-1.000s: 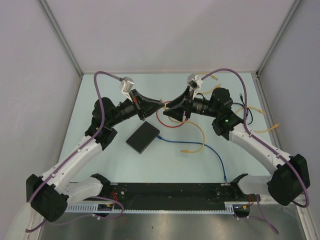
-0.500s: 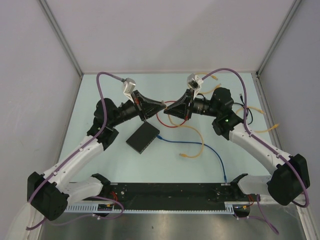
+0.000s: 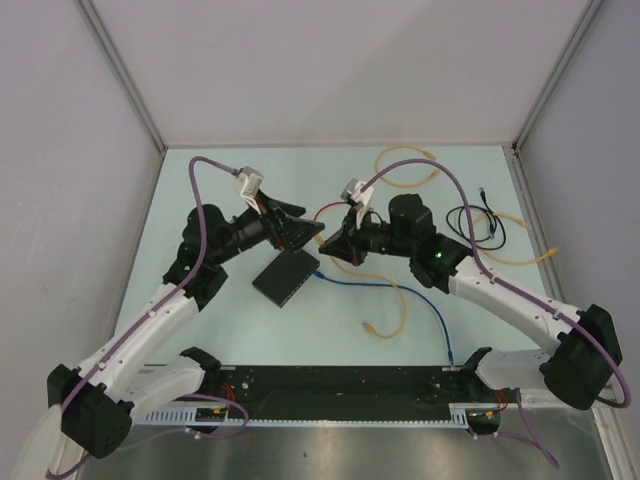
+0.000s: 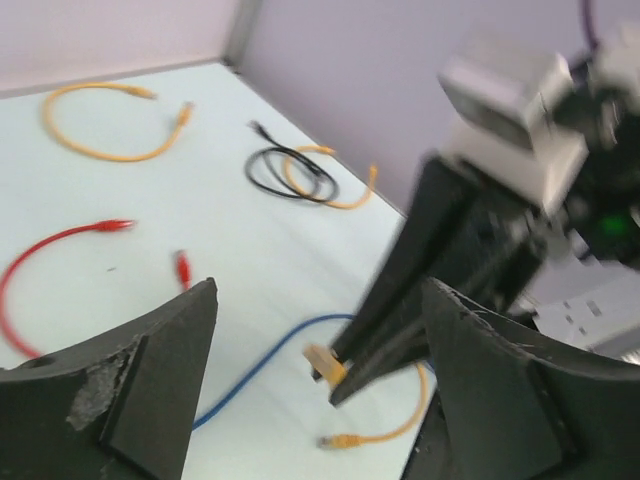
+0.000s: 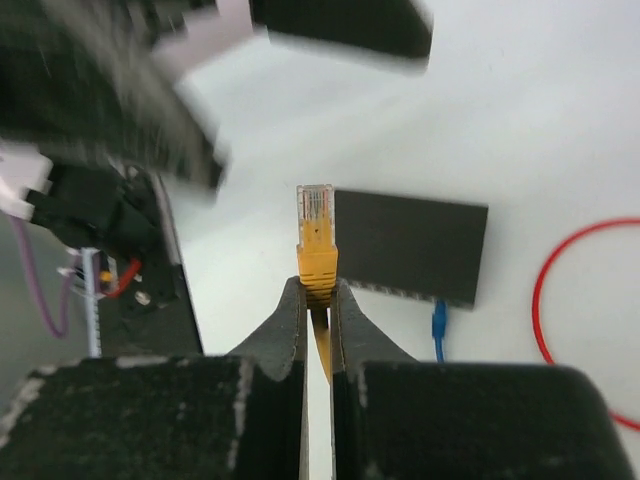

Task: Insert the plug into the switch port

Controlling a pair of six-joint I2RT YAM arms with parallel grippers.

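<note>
My right gripper (image 5: 317, 290) is shut on a yellow plug (image 5: 316, 235), which sticks out past its fingertips with its clear tip pointing away. Beyond it lies the switch (image 5: 410, 245), a flat black box, with a blue plug (image 5: 438, 320) in one port on its near edge. From above, the right gripper (image 3: 328, 247) hovers just right of the switch (image 3: 285, 275). My left gripper (image 3: 312, 232) is open right beside it, with nothing between its fingers (image 4: 150, 380). The left wrist view shows the yellow plug (image 4: 324, 364) pinched in the right gripper's tips, beyond the open left jaws.
The held plug's yellow cable (image 3: 395, 290) loops down to a loose end (image 3: 370, 327). A blue cable (image 3: 420, 300) runs from the switch towards the arm bases. A red cable (image 3: 325, 215), a coiled black cable (image 3: 475, 220) and another yellow cable (image 3: 405, 165) lie further back.
The right gripper has shut on the yellow plug and the left gripper has opened and let it go. Both grippers have moved lower and nearer the switch.
</note>
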